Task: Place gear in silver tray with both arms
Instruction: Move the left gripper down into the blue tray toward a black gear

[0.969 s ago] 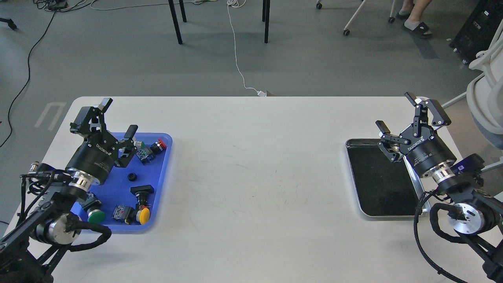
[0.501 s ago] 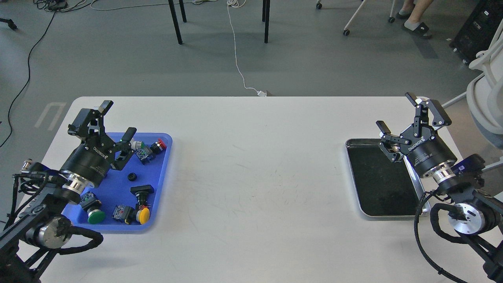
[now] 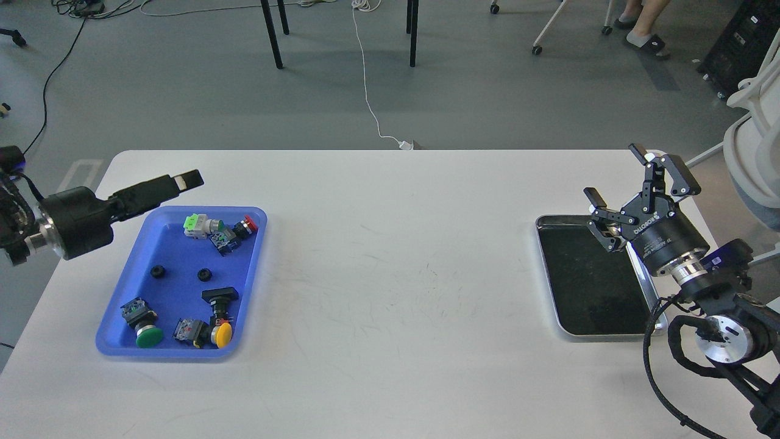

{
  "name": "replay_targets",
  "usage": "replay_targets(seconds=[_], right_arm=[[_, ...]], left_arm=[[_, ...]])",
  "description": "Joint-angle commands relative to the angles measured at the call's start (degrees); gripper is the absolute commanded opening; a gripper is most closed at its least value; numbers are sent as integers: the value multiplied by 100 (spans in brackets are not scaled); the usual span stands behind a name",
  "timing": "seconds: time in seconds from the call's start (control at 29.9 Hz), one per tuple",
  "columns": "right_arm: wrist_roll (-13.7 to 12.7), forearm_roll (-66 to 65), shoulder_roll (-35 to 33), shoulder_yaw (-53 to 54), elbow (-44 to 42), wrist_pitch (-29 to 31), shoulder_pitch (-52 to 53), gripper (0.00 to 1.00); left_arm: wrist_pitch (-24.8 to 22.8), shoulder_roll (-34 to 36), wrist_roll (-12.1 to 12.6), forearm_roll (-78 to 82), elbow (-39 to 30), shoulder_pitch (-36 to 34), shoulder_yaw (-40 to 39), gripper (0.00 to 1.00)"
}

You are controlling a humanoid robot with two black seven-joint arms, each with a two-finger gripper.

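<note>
The silver tray (image 3: 585,286) lies empty at the right of the white table. My right gripper (image 3: 611,172) is open and empty, hovering over the tray's far right corner. My left gripper (image 3: 183,181) hangs level over the far left corner of the blue tray (image 3: 177,250). It is seen side-on, so its two fingers overlap and I see nothing in it. Two small black gear-like rings (image 3: 158,272) (image 3: 205,274) lie loose on the blue tray's floor.
The blue tray also holds several push-button switches with green (image 3: 148,336), yellow (image 3: 223,333) and red (image 3: 250,223) caps. The table's bare middle (image 3: 396,274) lies between the trays. A white chair (image 3: 755,152) stands beyond the table's right edge.
</note>
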Motion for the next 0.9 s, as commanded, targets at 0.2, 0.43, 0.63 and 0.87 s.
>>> replay_targets(seconds=[0.2,0.43,0.63,0.87], right_arm=[[-1,0,0,9,1,0,8,99],[-1,0,0,9,1,0,-1,99],[-1,0,0,9,1,0,-1,99],[-1,0,0,9,1,0,8,99]], left_arm=[[1525,148,-1,2984,904,-884,1889,97],[1736,-229,-1,2984,1695,-1228,2569,91],[1772,-520,-1,2984,2064,-1219,2595,85],[1781,-573,-1,2984,2197,-1210,2683,76]])
